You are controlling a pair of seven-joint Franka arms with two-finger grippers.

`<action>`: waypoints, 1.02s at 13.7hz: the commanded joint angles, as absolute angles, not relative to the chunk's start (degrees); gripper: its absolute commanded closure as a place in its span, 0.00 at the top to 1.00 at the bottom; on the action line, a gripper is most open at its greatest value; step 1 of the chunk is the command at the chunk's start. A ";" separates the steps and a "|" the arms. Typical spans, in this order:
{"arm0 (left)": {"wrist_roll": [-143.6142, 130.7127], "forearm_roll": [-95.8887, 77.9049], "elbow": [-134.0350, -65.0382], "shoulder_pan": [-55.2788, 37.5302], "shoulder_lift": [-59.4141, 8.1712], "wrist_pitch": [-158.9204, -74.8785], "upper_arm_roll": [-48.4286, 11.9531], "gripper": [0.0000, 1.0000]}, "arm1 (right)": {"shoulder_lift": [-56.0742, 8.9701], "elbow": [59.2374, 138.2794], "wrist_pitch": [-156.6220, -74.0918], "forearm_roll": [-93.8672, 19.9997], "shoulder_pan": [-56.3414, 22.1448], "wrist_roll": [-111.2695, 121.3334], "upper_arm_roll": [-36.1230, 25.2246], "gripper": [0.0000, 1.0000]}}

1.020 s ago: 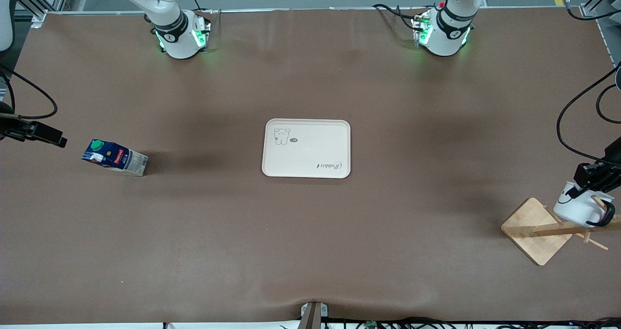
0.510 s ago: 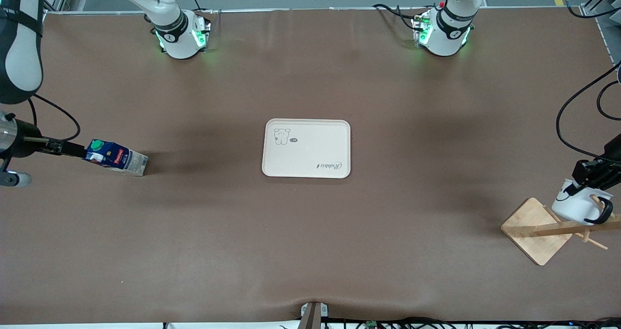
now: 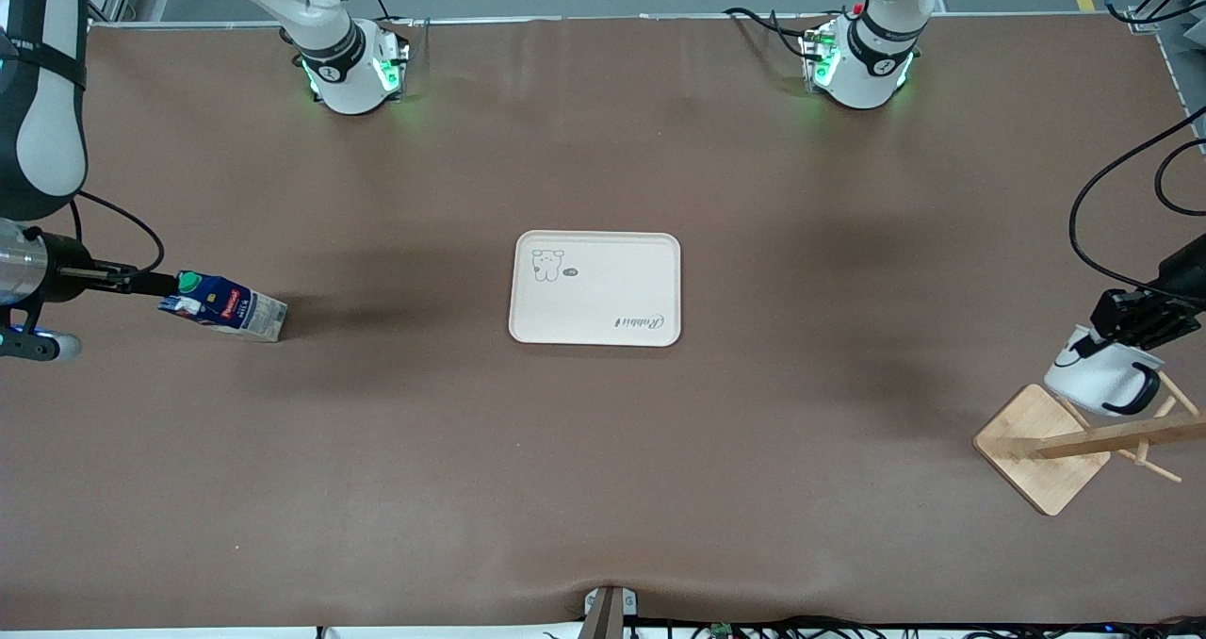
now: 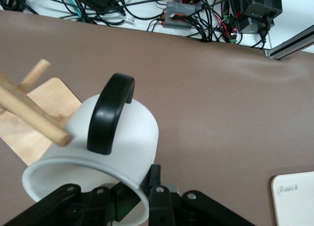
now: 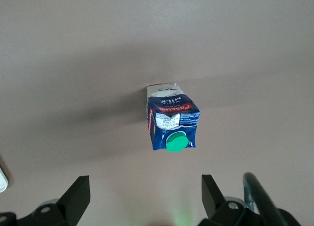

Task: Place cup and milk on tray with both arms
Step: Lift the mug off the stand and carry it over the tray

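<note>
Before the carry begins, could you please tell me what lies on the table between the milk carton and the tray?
Nothing: in the front view, only bare brown table lies between the milk carton and the cream tray.

A brown bench (image 3: 603,450) runs under me, its covering smooth with a few soft shadows. At my left arm's end sits a wooden rack (image 3: 1083,441): a square bamboo base (image 3: 1036,450) flat on the bench, a post standing upright from it, short pegs (image 4: 34,73) sticking off the post. Past the bench edge nearest the rack I see a tangle of black cables (image 4: 147,10), a small grey box (image 4: 179,12) and a black box (image 4: 255,10) with little red lights.
</note>
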State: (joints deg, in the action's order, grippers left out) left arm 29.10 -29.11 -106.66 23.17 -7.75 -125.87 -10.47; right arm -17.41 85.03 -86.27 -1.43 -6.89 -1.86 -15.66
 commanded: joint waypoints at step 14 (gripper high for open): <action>-23.51 -9.59 -107.40 21.37 -6.76 -122.43 -35.23 0.00 | -21.53 93.07 -96.94 -2.37 -2.55 -1.05 -15.29 1.00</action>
State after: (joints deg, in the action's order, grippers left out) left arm -17.59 -11.87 -107.47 21.88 -5.97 -122.84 -32.84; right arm -22.08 91.04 -96.01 -1.47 -3.23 -1.58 -15.69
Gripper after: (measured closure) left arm 0.907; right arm 0.000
